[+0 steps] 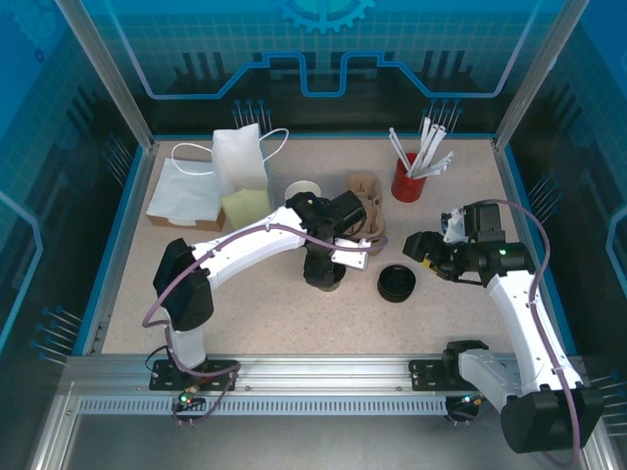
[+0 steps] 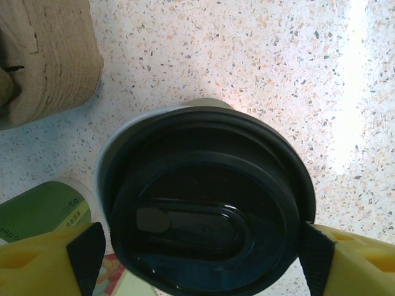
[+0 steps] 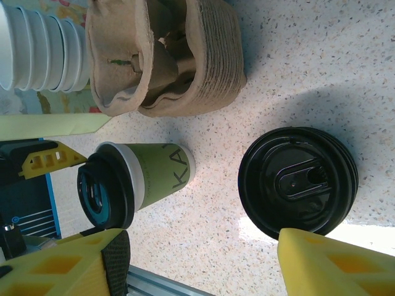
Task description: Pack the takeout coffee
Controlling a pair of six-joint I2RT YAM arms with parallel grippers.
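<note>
one black lid (image 2: 203, 203) let go by left tool (image 2: 202, 254), on green cup (image 3: 162, 174), right tool (image 3: 216, 262) wide apart, near lid stack (image 3: 297, 182)

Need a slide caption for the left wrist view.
Left gripper, jaws open around the black lid atop the paper cup; pulp carriers at upper left.

A robot lab cell dressed as a coffee counter. Aluminium posts (image 1: 106, 73) rise at the far corners of the speckled desk (image 1: 460, 294), with blue gear-printed panels (image 1: 323, 59) behind it. An aluminium rail (image 1: 323, 372) along the desk's near edge carries the left arm (image 1: 245, 243) and right arm (image 1: 519, 313). On the desk stand a red cup of straws (image 1: 407, 181), pulp carriers (image 1: 364, 196), paper bags (image 1: 240, 157) and a green paper cup (image 3: 157, 176) capped with a black lid (image 3: 105, 191).
</note>
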